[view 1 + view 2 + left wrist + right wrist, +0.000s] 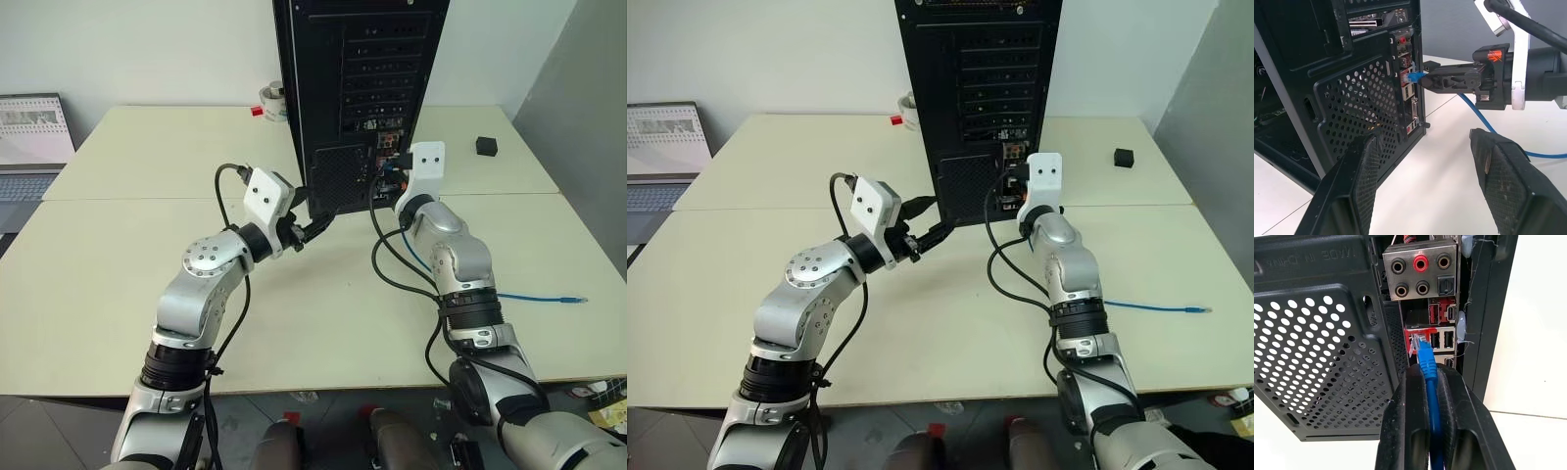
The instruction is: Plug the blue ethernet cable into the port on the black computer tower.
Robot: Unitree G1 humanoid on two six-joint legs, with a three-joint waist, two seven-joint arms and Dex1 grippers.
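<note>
The black computer tower [362, 88] stands upright at the middle of the table, its rear panel facing me. My right gripper [1425, 377] is shut on the blue ethernet cable [1427, 364] just behind its plug. The plug's clear tip sits at the mouth of the red-framed port [1411, 333] on the connector strip. The rest of the cable trails across the table to a loose end [573, 299] at the right. My left gripper [1422, 139] is open and empty, held level close to the lower corner of the mesh vent [1359, 110].
A laptop [29, 147] sits at the far left, a white tape roll [272, 101] behind the tower and a small black cube [486, 146] at the back right. Black arm cables [387, 264] loop over the table below the right wrist.
</note>
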